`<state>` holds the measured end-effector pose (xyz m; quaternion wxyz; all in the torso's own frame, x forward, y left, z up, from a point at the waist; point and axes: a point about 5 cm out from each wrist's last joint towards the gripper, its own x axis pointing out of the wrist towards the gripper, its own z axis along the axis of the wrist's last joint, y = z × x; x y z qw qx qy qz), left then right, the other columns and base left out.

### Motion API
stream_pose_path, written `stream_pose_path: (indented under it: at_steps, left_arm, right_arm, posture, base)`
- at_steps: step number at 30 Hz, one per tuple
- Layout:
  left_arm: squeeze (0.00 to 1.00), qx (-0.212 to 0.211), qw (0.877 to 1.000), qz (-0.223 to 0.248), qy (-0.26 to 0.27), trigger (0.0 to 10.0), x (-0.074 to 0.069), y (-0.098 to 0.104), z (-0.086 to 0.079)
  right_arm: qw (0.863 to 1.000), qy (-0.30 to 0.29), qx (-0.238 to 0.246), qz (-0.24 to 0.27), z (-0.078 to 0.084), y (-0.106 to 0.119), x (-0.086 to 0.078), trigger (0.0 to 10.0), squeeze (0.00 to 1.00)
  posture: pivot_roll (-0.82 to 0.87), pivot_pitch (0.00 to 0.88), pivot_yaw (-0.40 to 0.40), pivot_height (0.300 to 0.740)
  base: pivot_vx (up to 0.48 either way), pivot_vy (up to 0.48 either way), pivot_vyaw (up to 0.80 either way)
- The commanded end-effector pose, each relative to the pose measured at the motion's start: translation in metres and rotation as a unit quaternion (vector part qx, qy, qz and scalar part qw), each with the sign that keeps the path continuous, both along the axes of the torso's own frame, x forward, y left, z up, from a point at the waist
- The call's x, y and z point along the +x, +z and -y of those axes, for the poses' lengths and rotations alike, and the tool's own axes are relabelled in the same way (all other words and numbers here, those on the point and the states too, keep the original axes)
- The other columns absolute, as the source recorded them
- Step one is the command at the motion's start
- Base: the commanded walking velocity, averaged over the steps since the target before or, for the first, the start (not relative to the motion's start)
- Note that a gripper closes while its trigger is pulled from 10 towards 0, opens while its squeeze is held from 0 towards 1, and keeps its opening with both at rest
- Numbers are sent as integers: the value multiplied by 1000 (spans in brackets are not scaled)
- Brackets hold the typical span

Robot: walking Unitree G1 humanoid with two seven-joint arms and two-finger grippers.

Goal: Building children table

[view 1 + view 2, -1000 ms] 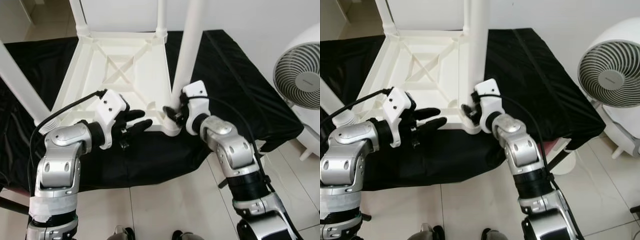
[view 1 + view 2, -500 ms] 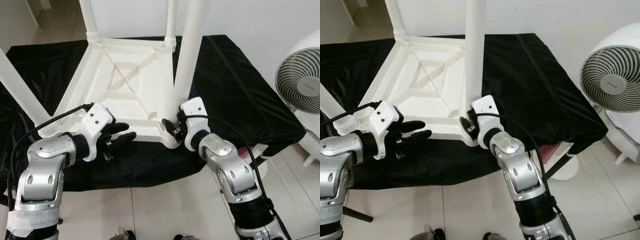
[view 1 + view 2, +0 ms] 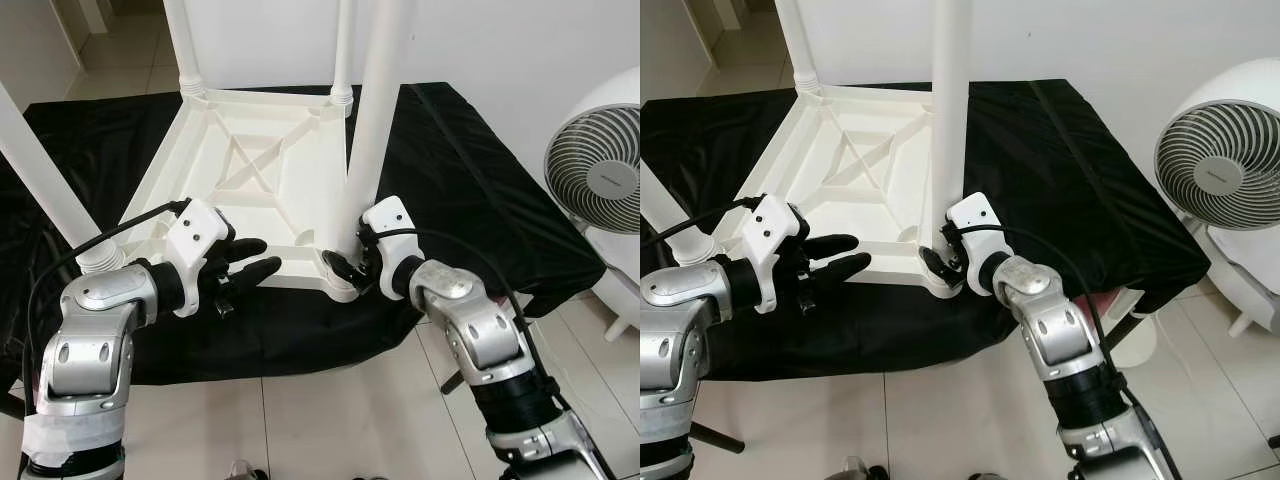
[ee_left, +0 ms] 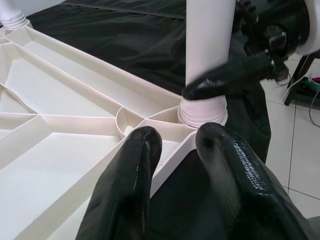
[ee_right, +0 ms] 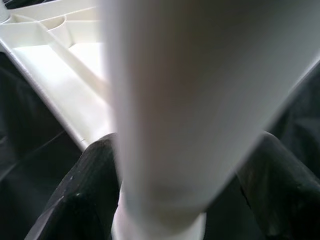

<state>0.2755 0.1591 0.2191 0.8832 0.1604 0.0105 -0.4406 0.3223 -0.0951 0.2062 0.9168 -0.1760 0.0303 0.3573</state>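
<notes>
A white plastic children's table (image 3: 250, 175) lies upside down on a bench draped in black cloth (image 3: 470, 180), its ribbed underside facing up and its white legs pointing upward. The near-left leg (image 3: 45, 180) stands at the left edge of the scene, seated in its threaded corner socket. The left gripper (image 3: 250, 270) is positioned just right of that corner, at the near edge of the tabletop; its two black fingers (image 4: 130, 190) are spread apart and hold nothing, their tips reaching over the near rim. To the right, the near-right leg (image 3: 375, 120) rises from the near-right corner socket. The right gripper (image 3: 345, 268) is at the base of this leg, with one finger on each side of the leg just above the socket collar, pinching it. On the floor at the far right of the scene, beside the bench, stands a white fan (image 3: 600, 180) with a round grille.
</notes>
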Motion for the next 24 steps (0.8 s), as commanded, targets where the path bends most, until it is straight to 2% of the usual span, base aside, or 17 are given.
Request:
stream_pose_path:
  at_steps: [1, 2, 3, 4, 5, 10, 11, 12, 13, 18, 19, 20, 21, 22, 24]
  left_arm:
    - [0, -10, 998, 15, 58, 10000, 5, 0, -3]
    - [0, -10, 998, 15, 58, 10000, 5, 0, -3]
    - [0, -12, 998, 15, 58, 10000, 6, 0, -2]
    - [0, -12, 998, 15, 58, 10000, 6, 0, -2]
    - [0, -13, 998, 15, 58, 10000, 6, 0, -1]
    - [0, -16, 998, 14, 61, 10000, 5, -1, -1]
    - [0, -16, 998, 14, 63, 10000, 4, -1, -1]
    - [0, -16, 998, 14, 63, 10000, 4, -1, -1]
    - [0, -17, 998, 14, 65, 10000, 4, -1, -2]
    - [0, -17, 998, 14, 66, 10000, 2, -2, -2]
    - [0, -18, 997, 14, 67, 10000, 1, -2, -1]
    - [0, -18, 997, 14, 67, 10000, 1, -2, -1]
    - [0, -19, 997, 13, 68, 10000, 0, -2, 0]
    - [0, -19, 997, 13, 68, 10000, 0, -2, 0]
    - [0, -21, 997, 13, 70, 10000, 1, -3, 1]
  right_arm:
    - [1000, 23, -4, -4, -2, -1, 2, 10000, 0]
    - [1000, 23, -4, -4, -2, -1, 2, 10000, 0]
    - [998, 63, -16, -11, -3, -1, 5, 10000, 0]
    - [998, 63, -16, -11, -3, -1, 5, 10000, 0]
    - [996, 89, -26, -16, -4, -3, 8, 10000, 0]
    - [992, 116, -27, -34, -4, -5, 14, 10000, 0]
    - [991, 122, -23, -43, -4, -6, 16, 2157, 0]
    - [991, 122, -23, -43, -4, -6, 16, 2157, 0]
    - [991, 124, -8, -55, -3, -6, 17, 0, 0]
    - [990, 122, 7, -66, -2, -7, 18, 0, 0]
    - [995, 69, 26, -69, 1, -9, 22, 0, 0]
    - [995, 69, 26, -69, 1, -9, 22, 0, 0]
    - [996, -9, 48, -70, 5, -11, 27, 0, 0]
    - [996, -9, 48, -70, 5, -11, 27, 0, 0]
    - [985, -142, 77, -64, 9, -18, 28, 0, 0]
  posture:
    - [-59, 59, 36, 740]
    - [-59, 59, 36, 740]
    - [-57, 65, 37, 740]
    - [-57, 65, 37, 740]
    - [-50, 67, 34, 740]
    - [-41, 65, 29, 740]
    - [-41, 65, 29, 740]
    - [-41, 65, 29, 740]
    - [-39, 66, 26, 740]
    - [-42, 70, 25, 740]
    - [-44, 72, 26, 740]
    - [-44, 72, 26, 740]
    - [-44, 73, 25, 740]
    - [-44, 73, 25, 740]
    - [-49, 78, 28, 740]
  base:
    - [0, 0, 0]
    - [0, 0, 0]
    - [0, 0, 0]
    - [0, 0, 0]
    - [0, 0, 0]
    - [0, 0, 0]
    - [0, 0, 0]
    - [0, 0, 0]
    - [0, 0, 0]
    - [0, 0, 0]
    - [0, 0, 0]
    - [0, 0, 0]
    - [0, 0, 0]
    - [0, 0, 0]
    - [0, 0, 0]
